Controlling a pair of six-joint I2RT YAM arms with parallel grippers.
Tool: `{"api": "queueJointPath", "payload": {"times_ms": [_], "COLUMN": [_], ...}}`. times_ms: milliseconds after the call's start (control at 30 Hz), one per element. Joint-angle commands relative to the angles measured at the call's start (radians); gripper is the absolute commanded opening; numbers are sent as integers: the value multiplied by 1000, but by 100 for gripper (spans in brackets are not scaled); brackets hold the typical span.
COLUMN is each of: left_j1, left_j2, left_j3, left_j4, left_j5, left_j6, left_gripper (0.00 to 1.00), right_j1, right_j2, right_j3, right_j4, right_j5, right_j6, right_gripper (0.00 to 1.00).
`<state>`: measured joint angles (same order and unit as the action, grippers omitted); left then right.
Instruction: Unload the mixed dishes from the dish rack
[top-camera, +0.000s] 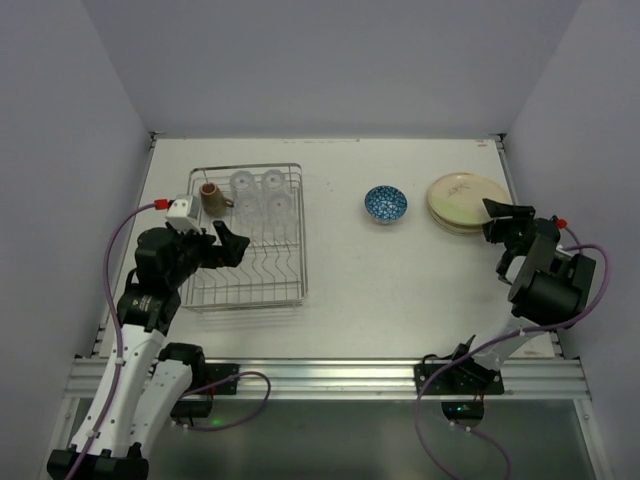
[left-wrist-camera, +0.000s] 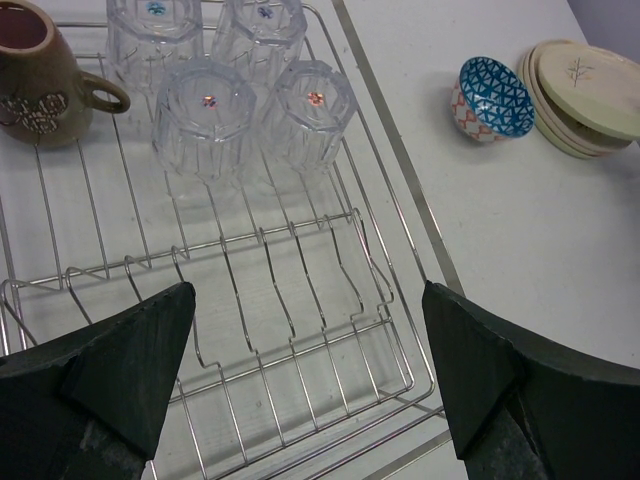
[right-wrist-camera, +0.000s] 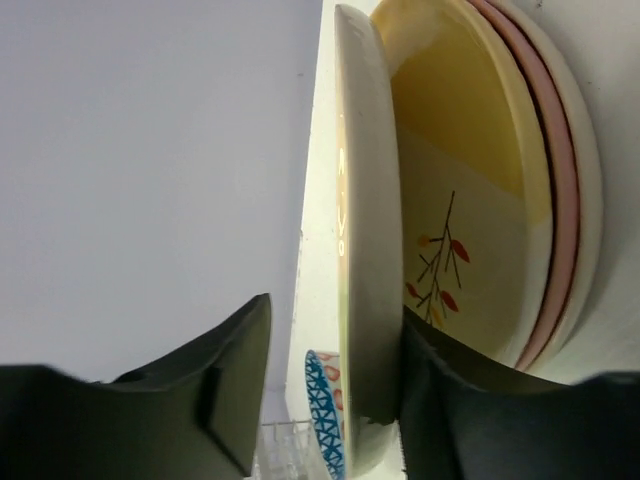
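Observation:
The silver wire dish rack (top-camera: 290, 292) stands at the left. Several clear glasses (top-camera: 258, 195) stand upside down at its back, beside a brown mug (top-camera: 211, 198). My left gripper (top-camera: 222, 245) is open and empty above the rack's front prongs (left-wrist-camera: 300, 300); its wrist view shows the glasses (left-wrist-camera: 205, 115) and mug (left-wrist-camera: 40, 75) ahead. The blue-patterned bowl (top-camera: 385, 203) sits on the table. Cream plates (top-camera: 465, 200) are stacked at the right. My right gripper (top-camera: 500, 222) is open around the rim of the top plate (right-wrist-camera: 365, 250), with one finger (right-wrist-camera: 440, 390) between that plate and the stack (right-wrist-camera: 480, 180).
The white table (top-camera: 400, 280) is walled by grey panels at the back and on both sides. The right wall is close to the right of the plate stack. The bowl also shows in the left wrist view (left-wrist-camera: 492, 98) and the right wrist view (right-wrist-camera: 325, 410), left of the plates (left-wrist-camera: 585, 95).

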<state>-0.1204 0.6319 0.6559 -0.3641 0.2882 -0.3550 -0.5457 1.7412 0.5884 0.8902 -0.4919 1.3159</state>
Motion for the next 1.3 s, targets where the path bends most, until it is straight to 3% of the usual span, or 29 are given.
{"api": "queueJointPath", "payload": {"times_ms": [0,33,133,267,533,667,1067,1267], "left_j1": [-8,-10,-10,-15,-19,-21,-27,-33], "left_j2": [-6,-8,-8,-9,-18,-21,-31,-34], "left_j3": [-7,-7,-7,-7,-10,-10,-9,-9], "left_j4": [28,28,27,25,28,27,19,22], "left_j5": [16,12,3,3,2,-6,-32,-29], "left_j6": [22,22,21,21,21,19,14,16], "left_gripper": [100,100,100,100,100,100,100,100], "right_j1": [-5,-5,-5,1,55,82,150,207], "right_j2": [-65,-71,-89,-104,-109,-34,95,100], "right_j3": [59,59,65,117,327,440,677,735], "right_j4": [9,-11,-101,-239,-684,-879,-1148,-1201], "right_j5": [7,15,52,85,231,277,383,453], "right_j6": [-49,-53,-73,-130,-305,-348,-472,-517], "right_gripper": [54,65,75,99,99,99,99,99]}}
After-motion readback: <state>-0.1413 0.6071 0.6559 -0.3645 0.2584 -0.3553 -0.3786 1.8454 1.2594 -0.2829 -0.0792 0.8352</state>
